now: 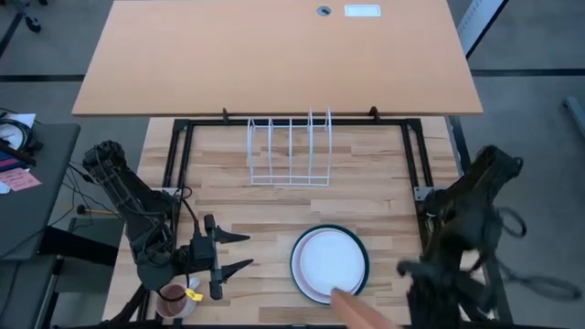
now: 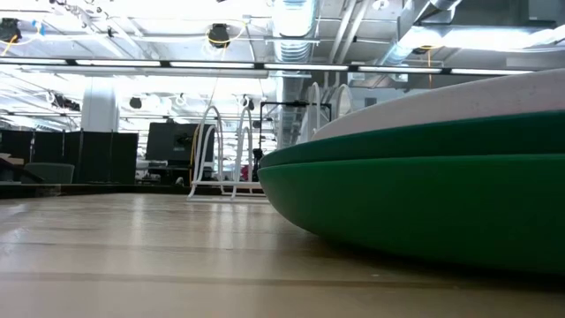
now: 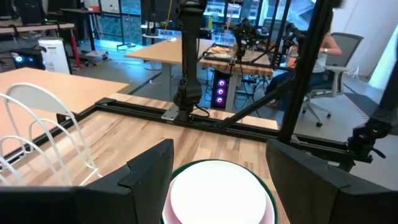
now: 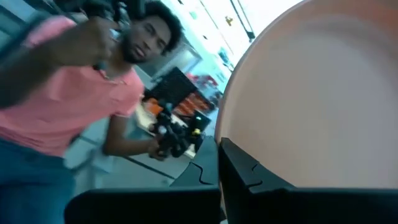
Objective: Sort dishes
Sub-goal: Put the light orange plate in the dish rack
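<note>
Left wrist view shows pink plate (image 3: 166, 208), under white plate (image 3: 214, 193)

Bright, even overhead light; softest focus close to the lenses

Ceiling strip lights (image 2: 159, 64) glare white above the wire rack (image 2: 221, 155), and the table (image 1: 228, 206) around the rack lies evenly lit with only faint shadows. Nearer the low camera than the rack, the dark green plate (image 2: 424, 199) looms blurred (its rim melts into the white plate above it). In the right wrist view a person (image 4: 74, 99) is smeared by motion, beside what seems an orange-brown plate (image 4: 311, 93), washed out and pale.
</note>
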Available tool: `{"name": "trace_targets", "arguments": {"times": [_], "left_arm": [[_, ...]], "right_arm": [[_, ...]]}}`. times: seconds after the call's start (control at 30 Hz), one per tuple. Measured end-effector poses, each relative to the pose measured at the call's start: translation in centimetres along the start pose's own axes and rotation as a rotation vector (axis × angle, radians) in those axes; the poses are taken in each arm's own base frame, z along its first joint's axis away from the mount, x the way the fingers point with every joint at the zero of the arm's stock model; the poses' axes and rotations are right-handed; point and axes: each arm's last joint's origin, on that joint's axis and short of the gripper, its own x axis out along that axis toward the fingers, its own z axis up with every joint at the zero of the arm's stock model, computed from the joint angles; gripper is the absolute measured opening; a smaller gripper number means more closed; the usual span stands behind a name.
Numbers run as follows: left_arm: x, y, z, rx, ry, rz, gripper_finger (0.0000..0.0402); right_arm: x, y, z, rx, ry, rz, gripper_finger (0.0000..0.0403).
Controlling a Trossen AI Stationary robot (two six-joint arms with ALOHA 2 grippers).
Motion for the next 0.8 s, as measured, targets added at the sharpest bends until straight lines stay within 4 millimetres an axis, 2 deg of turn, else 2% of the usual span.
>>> {"name": "trace_targets", "arguments": {"times": [0.13, 0.2, 0.37, 0.53, 0.8], "left_arm": [[0.0, 0.0, 0.0, -0.003, 0.000, 0.000, 0.0248], [0.0, 0.0, 0.0, -0.003, 0.000, 0.000, 0.0248], [0.0, 0.0, 0.0, 0.008, 0.001, 0.001, 0.0248], [0.1, 0.2, -0.5, 0.020, 0.027, 0.013, 0.0248], [1.3, 1.3, -0.8, 0.068, 0.034, 0.111, 0.0248]], "right_arm": [[-3.5, -2.4, 0.9, 0.046, -0.021, 0.022, 0.0000], [-4.8, -2.7, 1.2, 0.077, -0.013, 0.041, 0.0000], [-6.6, -0.5, -0.2, 0.106, 0.026, 0.085, 0.0000], [-9.5, 0.6, -2.1, 0.072, 0.036, -0.009, 0.0000], [-14.3, 2.4, -6.9, 0.094, 0.057, -0.080, 0.0000]]}}
